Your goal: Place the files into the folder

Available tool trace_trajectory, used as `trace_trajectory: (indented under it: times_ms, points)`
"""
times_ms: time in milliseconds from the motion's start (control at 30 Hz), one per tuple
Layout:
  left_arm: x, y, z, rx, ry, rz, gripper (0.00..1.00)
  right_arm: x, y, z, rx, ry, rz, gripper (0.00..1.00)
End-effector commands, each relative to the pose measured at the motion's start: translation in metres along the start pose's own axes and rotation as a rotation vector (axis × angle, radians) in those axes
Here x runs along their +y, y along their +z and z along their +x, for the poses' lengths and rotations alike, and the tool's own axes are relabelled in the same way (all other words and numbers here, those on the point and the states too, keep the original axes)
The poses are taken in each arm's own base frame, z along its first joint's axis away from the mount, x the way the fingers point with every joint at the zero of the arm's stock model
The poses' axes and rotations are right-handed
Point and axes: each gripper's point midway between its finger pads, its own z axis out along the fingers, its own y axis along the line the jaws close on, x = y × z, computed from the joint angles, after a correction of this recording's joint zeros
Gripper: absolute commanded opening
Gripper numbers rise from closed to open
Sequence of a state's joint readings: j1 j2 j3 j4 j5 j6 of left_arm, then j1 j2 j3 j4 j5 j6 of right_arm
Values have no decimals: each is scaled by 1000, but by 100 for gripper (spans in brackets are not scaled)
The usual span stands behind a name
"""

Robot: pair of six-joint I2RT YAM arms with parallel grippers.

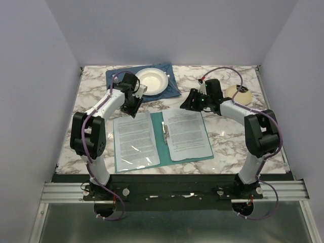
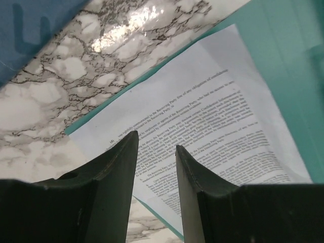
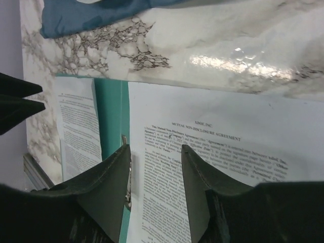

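Note:
The teal folder [image 1: 158, 136] lies open and flat in the middle of the table, its metal clip [image 1: 165, 132] on the spine. The files are white printed sheets, one on the left half [image 1: 134, 139] and one on the right half [image 1: 188, 134]. My left gripper [image 1: 132, 105] hovers open over the far edge of the left sheet [image 2: 212, 116], with nothing between its fingers. My right gripper [image 1: 192, 104] hangs open above the top of the right sheet [image 3: 228, 131], close to the spine clip [image 3: 129, 182]. Neither gripper holds paper.
A dark blue cloth [image 1: 172, 88] with a white bowl [image 1: 152, 80] on it lies at the back, just behind the left gripper. A cream round object [image 1: 238, 94] sits at the back right beside the right arm. Grey walls enclose the marble table [image 1: 228, 147].

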State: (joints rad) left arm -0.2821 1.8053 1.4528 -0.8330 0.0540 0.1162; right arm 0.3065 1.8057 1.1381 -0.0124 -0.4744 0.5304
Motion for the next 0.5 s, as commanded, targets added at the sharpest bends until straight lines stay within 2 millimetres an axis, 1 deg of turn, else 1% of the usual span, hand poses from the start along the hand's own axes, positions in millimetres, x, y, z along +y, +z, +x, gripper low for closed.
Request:
trace_trajectory:
  times_ms: [0, 33, 67, 100, 133, 167, 200, 233, 267, 300, 333, 367, 433, 467]
  points:
    - [8, 21, 27, 75, 71, -62, 47, 13, 16, -26, -15, -39, -10, 54]
    - [8, 25, 34, 91, 75, -62, 47, 10, 19, -34, -31, -59, 26, 54]
    - [9, 27, 37, 97, 82, -67, 47, 2, 27, -27, 6, -49, 64, 54]
    - [10, 29, 39, 94, 89, -69, 47, 10, 30, -44, -20, -66, 66, 54]
    - [10, 32, 45, 105, 103, -68, 47, 5, 33, -49, -28, -69, 108, 52]
    - [11, 34, 47, 110, 111, -74, 47, -2, 36, -44, 2, -56, 146, 51]
    - [14, 36, 48, 108, 116, -90, 47, -1, 44, -54, -5, -61, 155, 48]
    - [15, 38, 52, 117, 126, -94, 47, -7, 48, -54, 2, -52, 188, 46]
    - [16, 40, 54, 120, 129, -101, 47, -9, 50, -50, 28, -44, 208, 45]
    - [18, 41, 54, 117, 134, -112, 46, -17, 58, -42, 57, -34, 230, 41]
    - [18, 43, 58, 128, 136, -113, 46, -14, 60, -50, 46, -42, 238, 39]
    - [18, 44, 59, 129, 142, -112, 46, -16, 62, -42, 78, -39, 263, 37]
    - [19, 47, 61, 133, 149, -114, 46, -17, 69, -38, 99, -59, 290, 33]
    - [18, 48, 62, 135, 158, -114, 46, -16, 72, -29, 125, -68, 302, 31]
